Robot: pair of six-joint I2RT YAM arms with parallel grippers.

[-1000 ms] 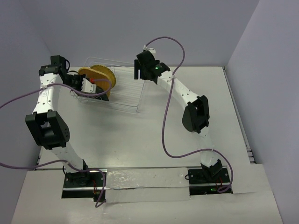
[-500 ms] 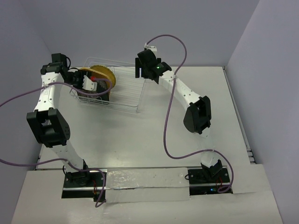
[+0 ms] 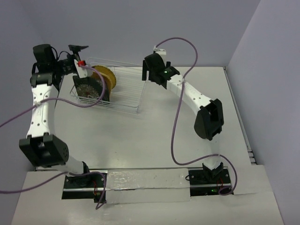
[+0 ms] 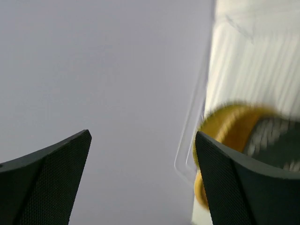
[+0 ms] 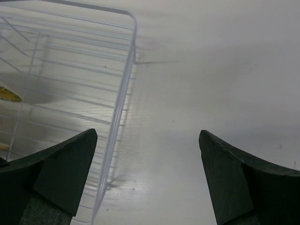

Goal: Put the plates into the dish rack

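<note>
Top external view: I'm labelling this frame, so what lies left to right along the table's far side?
left hand → yellow plate → bare right end of the dish rack → right hand

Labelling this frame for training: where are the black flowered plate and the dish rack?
black flowered plate (image 3: 86, 87): top external view, on its patterned face.
dish rack (image 3: 126, 91): top external view, on its bare wire floor.

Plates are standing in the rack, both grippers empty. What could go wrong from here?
The left arm's purple cable appears to drape across the dish rack's left end and the black plate standing there; a retreat could snag and tip the plate. The right gripper hovers open beside the rack's right rim; a careless move could shove the rack.
</note>
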